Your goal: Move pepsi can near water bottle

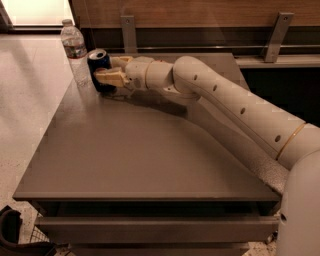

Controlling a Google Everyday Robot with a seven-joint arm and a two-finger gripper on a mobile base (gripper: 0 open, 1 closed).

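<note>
Setting: indoor commercial or office-type space, in use as a robot test area.

Evidence:
- Plain grey table point(150, 165) with a bare flat top.
- Pale speckled hard floor point(25, 100) beyond its left edge.
- Dark wood wall panelling point(200, 12) behind the far edge, with metal brackets point(129, 32) fixed to the wall.
- Pale counter ledge point(270, 61) past the far right corner.
- White robot arm point(235, 100) reaches across the top.
- Gripper point(102, 75) sits at the far left corner, clamped on the pepsi can point(98, 62), just beside the water bottle point(74, 47).
</note>
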